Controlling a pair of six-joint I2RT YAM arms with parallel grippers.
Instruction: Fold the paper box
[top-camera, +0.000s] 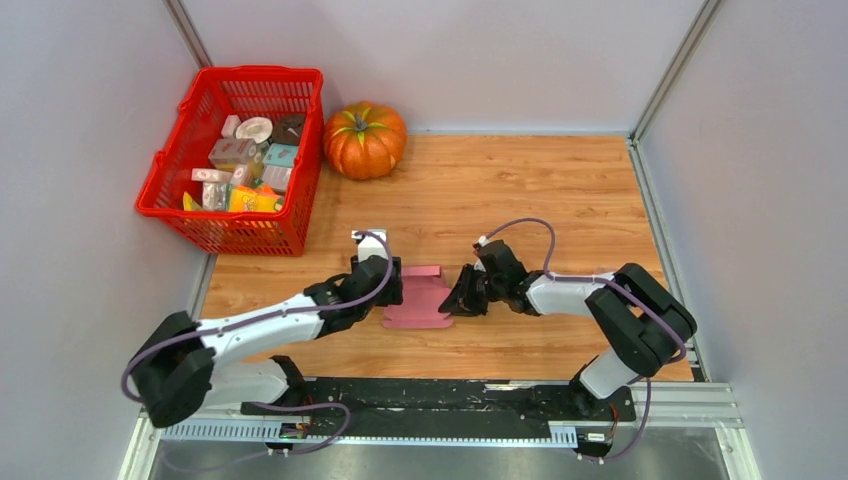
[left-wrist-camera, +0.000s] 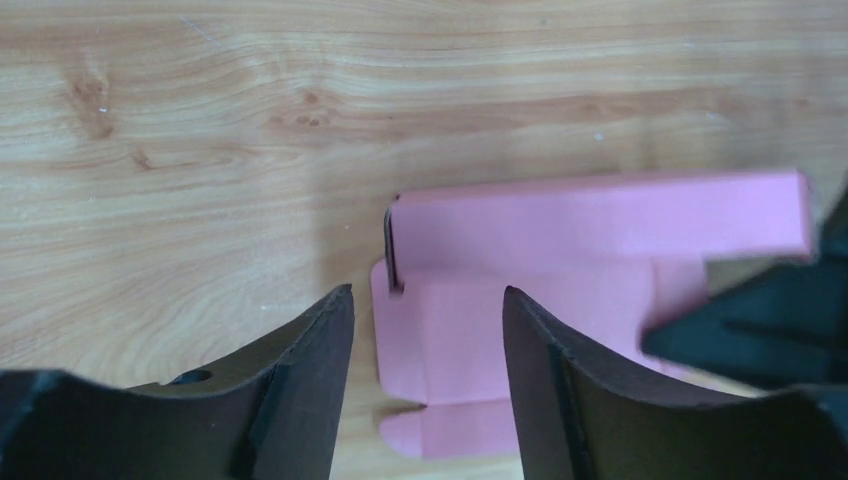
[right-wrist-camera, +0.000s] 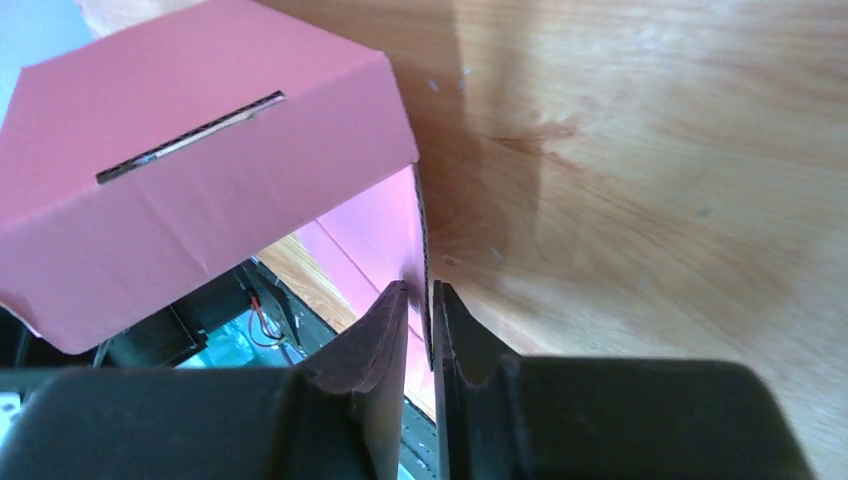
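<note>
Status: paper box (top-camera: 417, 297) sat mid-table (top-camera: 560, 190) between your two arms, well apart from the red basket (top-camera: 250, 232) and the pumpkin (top-camera: 364, 140). Your right gripper (right-wrist-camera: 420, 292) was clamped on a thin upright card edge at the box's right side. Your left gripper (left-wrist-camera: 428, 300) had its jaws apart over the box's left edge, gripping nothing. Fold looked partial to me. In the right wrist view one slotted panel was tipped up off the sheet. In the left wrist view a long side strip looked raised, but the near flaps lay flat on the wood. Left to do, I'd judge: raise the remaining walls, tuck the flaps, lock a tab into the slot.
</note>
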